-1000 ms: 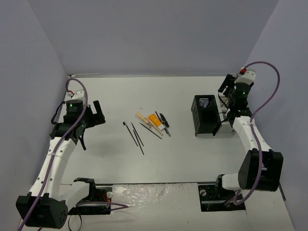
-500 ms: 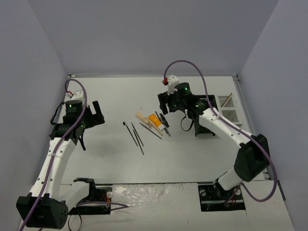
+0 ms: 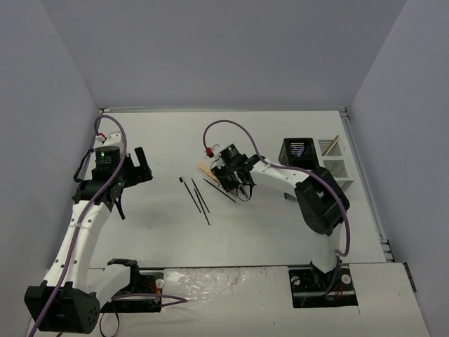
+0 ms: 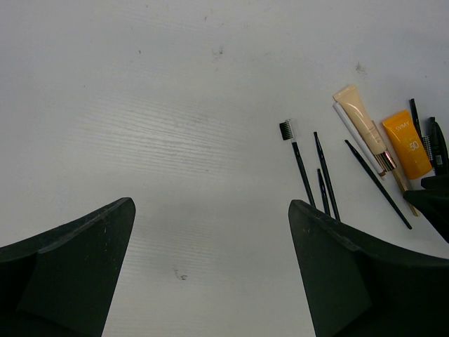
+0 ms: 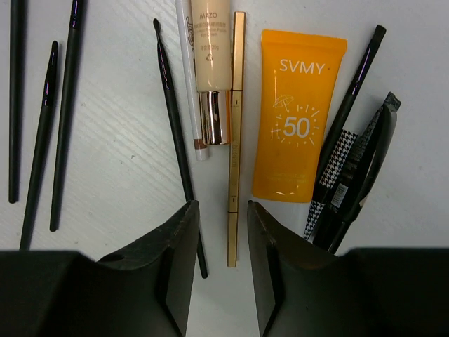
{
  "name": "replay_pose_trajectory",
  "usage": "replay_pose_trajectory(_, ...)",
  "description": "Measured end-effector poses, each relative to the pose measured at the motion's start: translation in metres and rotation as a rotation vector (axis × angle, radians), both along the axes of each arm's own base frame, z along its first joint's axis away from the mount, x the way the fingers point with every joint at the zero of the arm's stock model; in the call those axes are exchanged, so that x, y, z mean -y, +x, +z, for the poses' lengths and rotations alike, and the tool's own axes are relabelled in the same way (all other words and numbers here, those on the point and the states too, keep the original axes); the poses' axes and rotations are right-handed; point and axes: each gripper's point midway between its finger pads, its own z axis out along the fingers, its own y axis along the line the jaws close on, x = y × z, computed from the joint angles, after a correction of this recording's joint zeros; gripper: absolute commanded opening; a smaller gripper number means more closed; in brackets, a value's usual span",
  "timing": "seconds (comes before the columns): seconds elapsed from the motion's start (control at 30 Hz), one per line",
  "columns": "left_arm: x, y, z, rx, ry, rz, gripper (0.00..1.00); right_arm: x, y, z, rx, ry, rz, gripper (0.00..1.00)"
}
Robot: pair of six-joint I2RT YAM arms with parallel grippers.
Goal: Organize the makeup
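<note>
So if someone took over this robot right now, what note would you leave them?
Left fingers: open, empty, over bare table.
Right fingers: open, straddling the gold pencil at its end, not gripping.
Orange SVMY tube, beige MAZO tube and black brushes lie loose on the table.
Done: one beige stick seems to sit in the white holder.
Left: nearly everything else.

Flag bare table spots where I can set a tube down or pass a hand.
Free: table between left gripper and black brushes; far strip along the back wall; near strip in front of the brushes. Crowded: under right gripper, where orange tube, beige tube and pencils lie packed; also by the black mesh holder.
</note>
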Motion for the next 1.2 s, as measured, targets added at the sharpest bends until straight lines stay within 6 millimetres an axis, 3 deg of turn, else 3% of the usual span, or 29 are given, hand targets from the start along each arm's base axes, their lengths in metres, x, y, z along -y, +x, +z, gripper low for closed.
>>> replay_pose_trajectory(0.33, 0.0, 0.0, 0.0, 0.001, 0.0, 0.0, 0.89, -0.007, 0.013, -0.003, 0.025, -0.014, 0.0, 0.19)
replay_pose_trajectory(0.7, -0.001, 0.0, 0.0, 0.001, -0.001, 0.004, 0.89, -0.007, 0.019, -0.025, 0.012, -0.055, -0.002, 0.2)
replay_pose_trajectory(0.93, -0.002, 0.0, 0.0, 0.001, -0.001, 0.007, 0.89, -0.005, 0.021, -0.025, 0.023, -0.062, -0.011, 0.02)
replay_pose_trajectory(1.07, -0.002, 0.0, 0.0, 0.001, -0.001, 0.007, 0.89, -0.001, 0.02, -0.025, 0.037, -0.066, -0.02, 0.0)
replay_pose_trajectory(1.2, -0.002, 0.0, 0.0, 0.001, -0.001, 0.007, 0.89, 0.016, 0.007, -0.026, 0.037, -0.093, -0.038, 0.0)
